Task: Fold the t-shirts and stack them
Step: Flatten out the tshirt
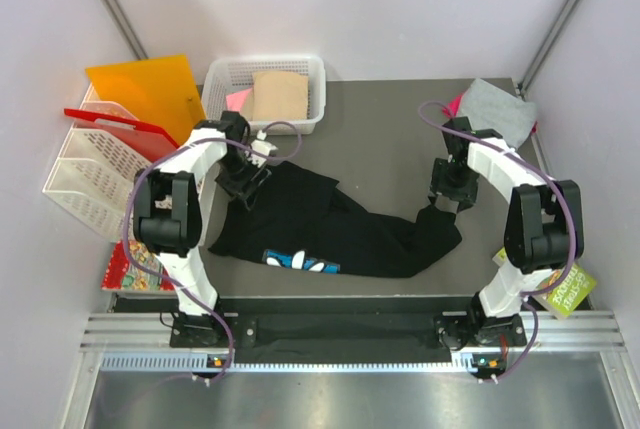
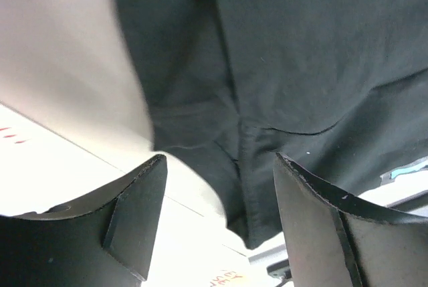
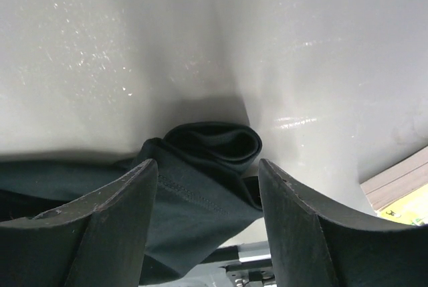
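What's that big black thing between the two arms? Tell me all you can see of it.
A black t-shirt of soft, matte cloth, lying crumpled and unfolded on the grey table, stretched out sideways. A small, mostly blue print shows near its near edge; stitched seams and a rolled hem show up close. The left gripper and right gripper each stand open at one end, cloth inside the gap.

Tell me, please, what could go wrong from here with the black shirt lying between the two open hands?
1. The black t-shirt lies bunched and twisted. The left hand is open over a seam where layers overlap, so it may pinch several layers at once and spoil the fold.
2. The right hand is open around a rolled corner, which might unroll or slip out as it closes.
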You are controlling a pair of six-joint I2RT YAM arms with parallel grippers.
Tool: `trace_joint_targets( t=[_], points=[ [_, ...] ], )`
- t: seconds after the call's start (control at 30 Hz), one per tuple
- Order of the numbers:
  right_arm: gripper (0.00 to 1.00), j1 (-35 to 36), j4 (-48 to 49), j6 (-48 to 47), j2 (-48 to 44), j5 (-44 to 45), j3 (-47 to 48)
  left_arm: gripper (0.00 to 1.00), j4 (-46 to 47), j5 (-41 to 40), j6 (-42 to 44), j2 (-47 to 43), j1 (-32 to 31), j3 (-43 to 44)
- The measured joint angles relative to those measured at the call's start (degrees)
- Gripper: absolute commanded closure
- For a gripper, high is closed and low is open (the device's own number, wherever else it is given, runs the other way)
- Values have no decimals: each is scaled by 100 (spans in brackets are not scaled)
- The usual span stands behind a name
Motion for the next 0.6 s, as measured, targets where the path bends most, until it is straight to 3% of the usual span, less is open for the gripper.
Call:
trace_joint_targets(
  t=[0.2,0.6],
  points=[
    [43,0,92,-37,2,-24,0,33,118,-9,-26,-35,-28,-354],
    [49,-2,186,-63,2,-125,-20,42,616,-162,-28,479,22,-46]
  ],
)
